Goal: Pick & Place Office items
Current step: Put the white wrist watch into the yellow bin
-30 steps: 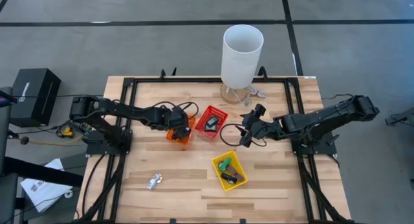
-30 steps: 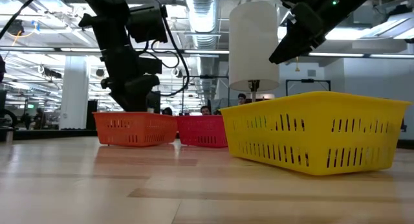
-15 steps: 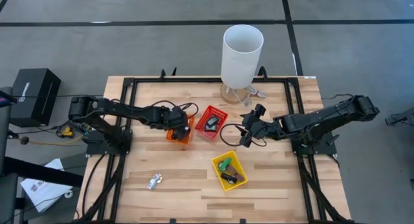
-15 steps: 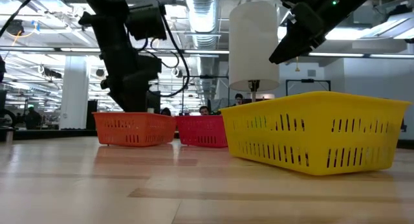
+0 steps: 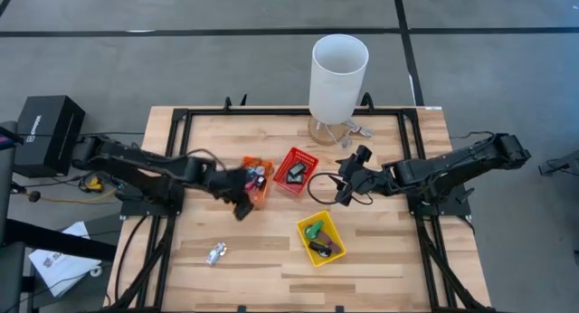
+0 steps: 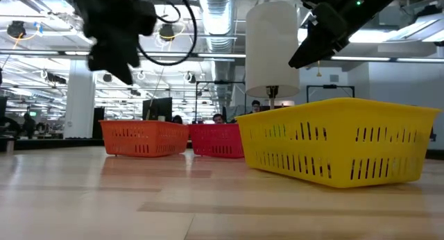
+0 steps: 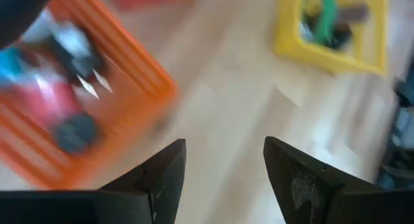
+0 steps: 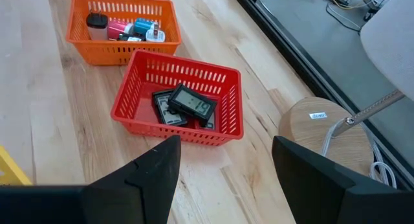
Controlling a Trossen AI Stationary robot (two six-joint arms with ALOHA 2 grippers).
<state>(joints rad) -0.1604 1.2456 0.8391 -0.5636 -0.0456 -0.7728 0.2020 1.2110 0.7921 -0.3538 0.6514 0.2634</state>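
1. The left hand [image 5: 242, 207] is seen just beside the near corner of the orange basket [image 5: 256, 179], above the bare desk [image 5: 271, 259]; its fingers stand wide apart and nothing is held between them.
2. The step in hand is judged to be the leaving of the orange basket and the going for a new item. One silvery clip [image 5: 215, 252] is left alone on the desk, near the front edge and well apart from every basket.
3. For the next move, a reach toward the front and a lowering over the clip would be needed, with the fingers set on both sides of it; the clip is small and flat, so a low grasp is called for.
4. In the yellow basket [image 5: 320, 238], a green ring [image 5: 314, 229] and dark pieces are found.
5. In the orange basket, small red, blue and white items are kept.
6. In the red basket [image 8: 178, 101], flat black devices [image 8: 189, 101] are laid.
7. The right hand [image 5: 345, 190] is held beside the red basket, wide and empty, in waiting.
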